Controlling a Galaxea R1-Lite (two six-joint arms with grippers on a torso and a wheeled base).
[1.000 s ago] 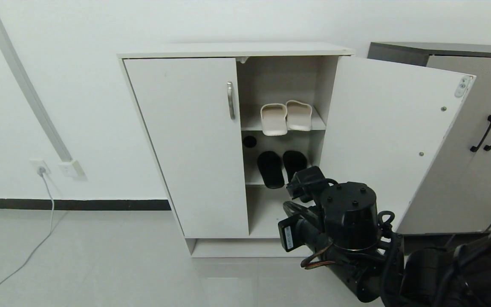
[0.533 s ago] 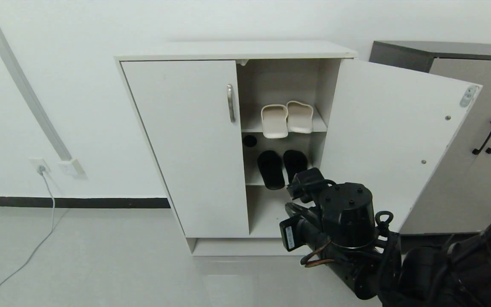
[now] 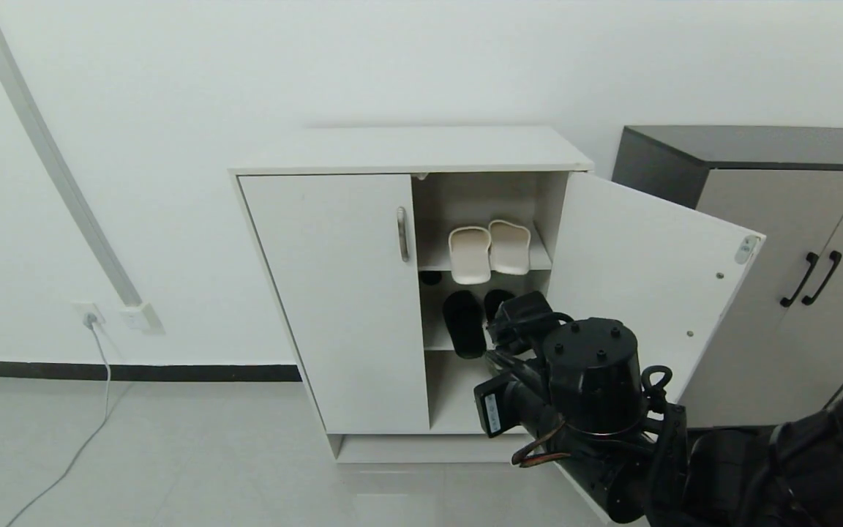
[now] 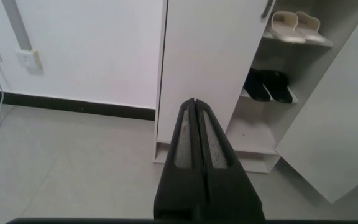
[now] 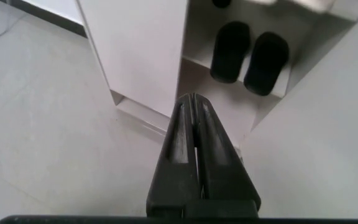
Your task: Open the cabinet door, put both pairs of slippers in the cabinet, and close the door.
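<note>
Head view: white cabinet [image 3: 407, 150] w/ right door [image 3: 641, 285] swung wide open, left door [image 3: 334, 293] shut. Beige slippers [image 3: 489, 250] sit side by side on the upper shelf [image 3: 542, 258], black slippers [image 3: 465, 322] on the shelf below, the right one partly behind the right arm. Left wrist view: left end effector [image 4: 194, 102] closed, holding nothing, over the floor [image 4: 73, 162] in front of the left door. Right wrist view: right end effector [image 5: 193, 98] closed too, holding nothing, near the cabinet base, tips toward the black pair. Grey cabinet [image 3: 780, 241] stands just beside the open door.
</note>
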